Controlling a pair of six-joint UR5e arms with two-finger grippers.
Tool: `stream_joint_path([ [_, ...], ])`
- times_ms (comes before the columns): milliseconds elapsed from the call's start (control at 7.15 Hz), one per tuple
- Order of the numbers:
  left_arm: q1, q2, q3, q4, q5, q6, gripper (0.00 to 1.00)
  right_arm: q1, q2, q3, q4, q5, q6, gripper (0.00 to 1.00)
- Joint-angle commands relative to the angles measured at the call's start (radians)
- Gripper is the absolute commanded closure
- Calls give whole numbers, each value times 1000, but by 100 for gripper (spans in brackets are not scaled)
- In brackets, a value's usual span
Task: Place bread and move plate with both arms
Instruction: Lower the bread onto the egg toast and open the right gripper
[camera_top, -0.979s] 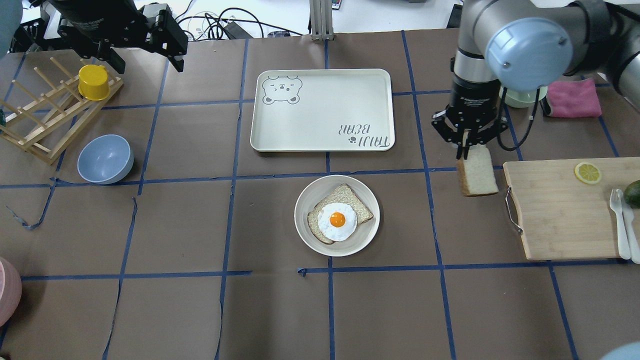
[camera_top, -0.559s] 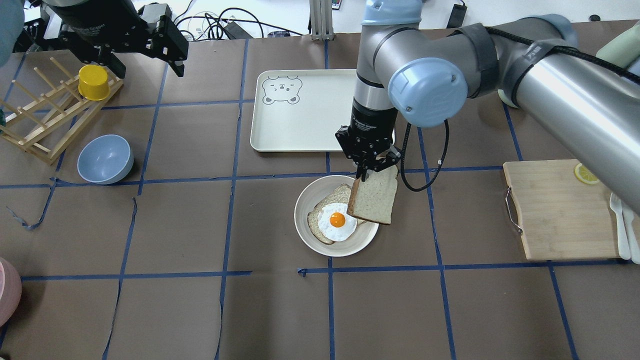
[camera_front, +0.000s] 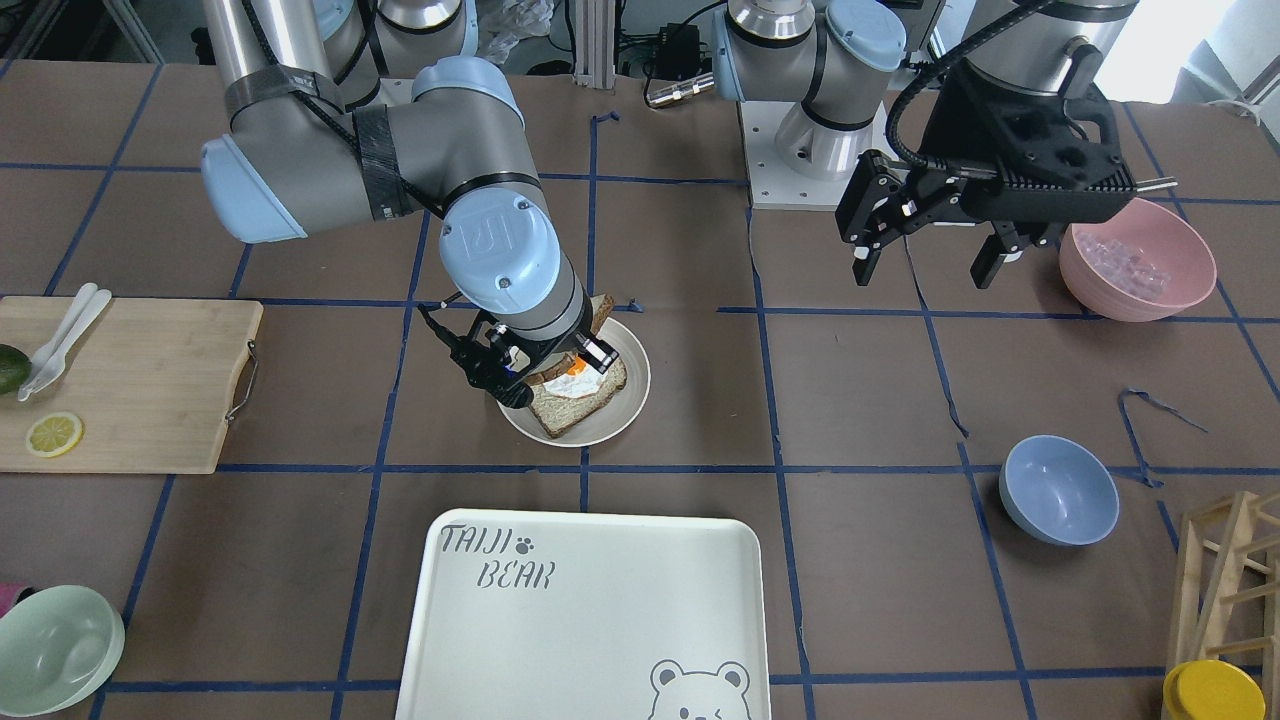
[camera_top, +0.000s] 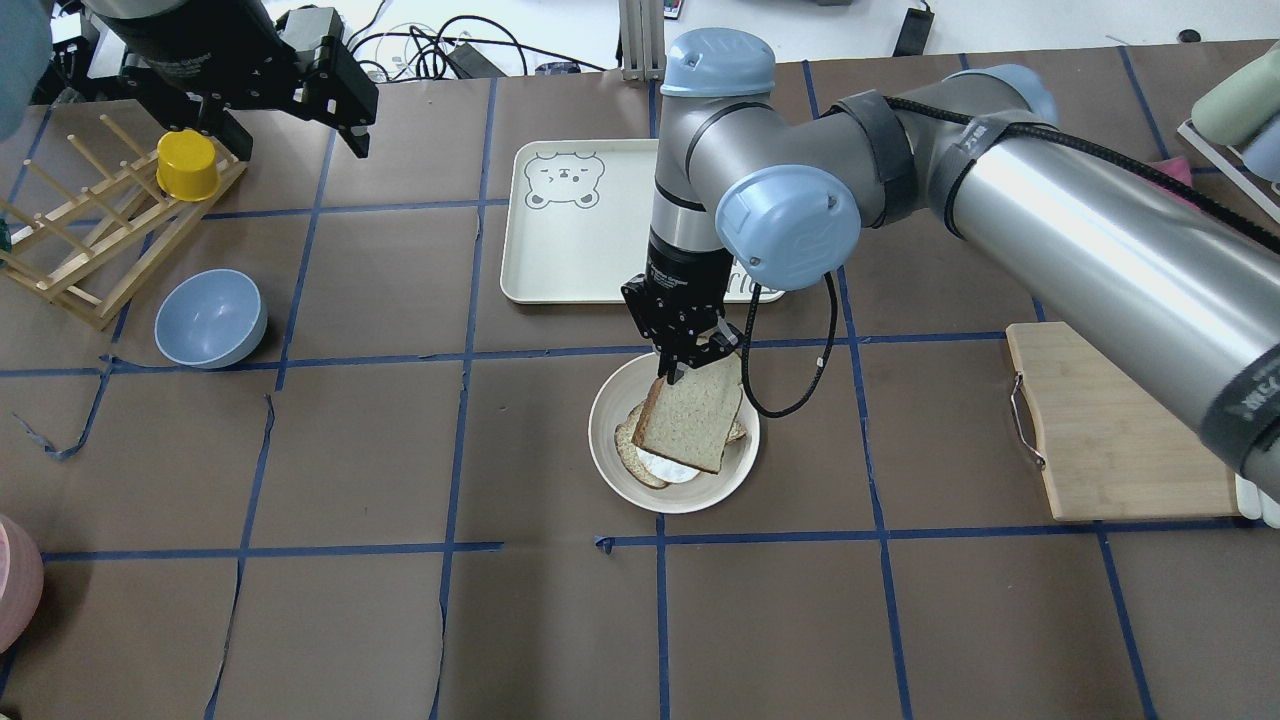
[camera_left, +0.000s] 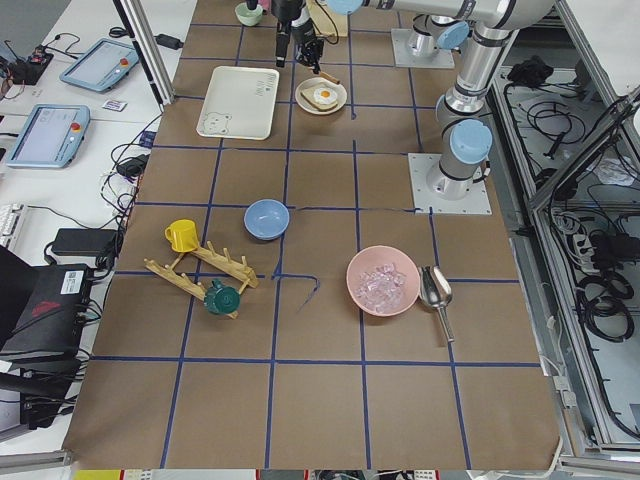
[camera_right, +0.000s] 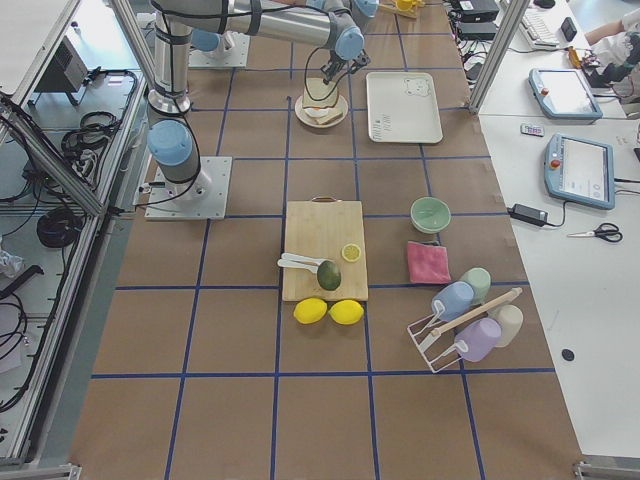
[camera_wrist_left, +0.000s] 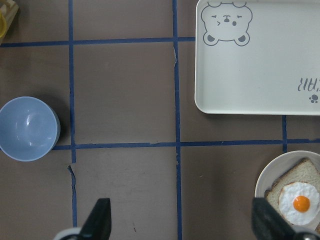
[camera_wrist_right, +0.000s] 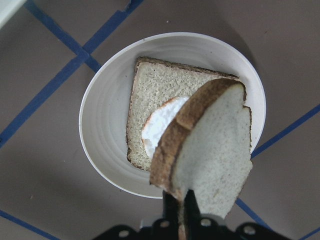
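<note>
My right gripper (camera_top: 672, 372) is shut on the top edge of the bread (camera_top: 690, 425), a plain speckled slice with a brown crust. It holds the slice tilted over the plate (camera_top: 606, 445), where it covers most of the egg-topped slice (camera_top: 628, 458). In the right wrist view the bread (camera_wrist_right: 215, 145) hangs above the plate (camera_wrist_right: 105, 125) and the egg slice (camera_wrist_right: 155, 90); I cannot tell if it touches the egg. My left gripper (camera_top: 290, 125) is open and empty, high over the table's far left; it also shows in the front view (camera_front: 925, 268).
The cream bear tray (camera_top: 580, 250) lies just beyond the plate. A blue bowl (camera_top: 210, 318), a wooden rack (camera_top: 90, 240) and a yellow cup (camera_top: 187, 165) are on the left. A cutting board (camera_top: 1120, 430) is on the right. A pink bowl (camera_front: 1135, 260) is near the left arm.
My right arm has carried the bread leftwards from beside the cutting board to over the plate and lowered it, so it now covers the egg. The left gripper has barely moved.
</note>
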Motion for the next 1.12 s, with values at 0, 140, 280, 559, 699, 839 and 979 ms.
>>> stream_joint_path([
  [0,-2,-2,-6,5,0,-5,0,1,26,8,-1,12,54,100],
  [140,-2,-3,-6,5,0,-5,0,1,31,12,-3,12,49,100],
  [280,-2,-1,-7,5,0,0,0,1,31,12,-14,11,42,59],
  [559,-2,-1,-6,5,0,-4,0,1,29,9,-41,3,40,0],
  [699,-2,-1,-6,5,0,-6,0,1,25,2,-64,-2,38,0],
  [839,-2,-1,-6,5,0,-6,0,-7,13,-9,-110,-25,31,0],
  [979,-2,1,-4,5,-1,-5,0,-17,-10,-26,-113,-137,-77,0],
])
